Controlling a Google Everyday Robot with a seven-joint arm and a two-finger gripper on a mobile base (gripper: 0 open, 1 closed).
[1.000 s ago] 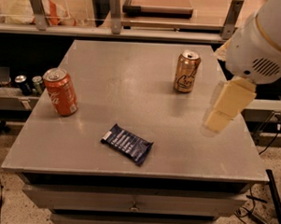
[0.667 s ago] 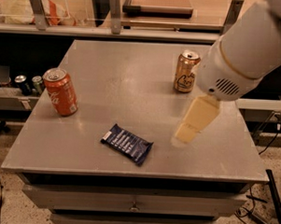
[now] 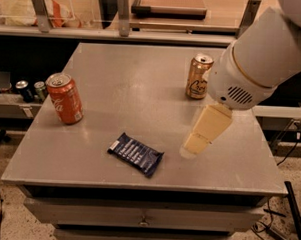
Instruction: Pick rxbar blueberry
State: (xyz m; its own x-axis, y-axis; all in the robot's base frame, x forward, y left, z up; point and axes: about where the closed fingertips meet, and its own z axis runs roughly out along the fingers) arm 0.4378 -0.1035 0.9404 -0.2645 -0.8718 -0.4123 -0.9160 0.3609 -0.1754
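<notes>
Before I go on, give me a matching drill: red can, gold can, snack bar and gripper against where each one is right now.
Things:
1. red can
2. gold can
3. snack bar
4. gripper

Places:
A. lying flat near the front edge of the table, about the middle
B. upright near the left edge
C. just right of the bar, pointing down
D. upright toward the back right

Pairs: 1-B; 2-D; 3-A; 4-C
</notes>
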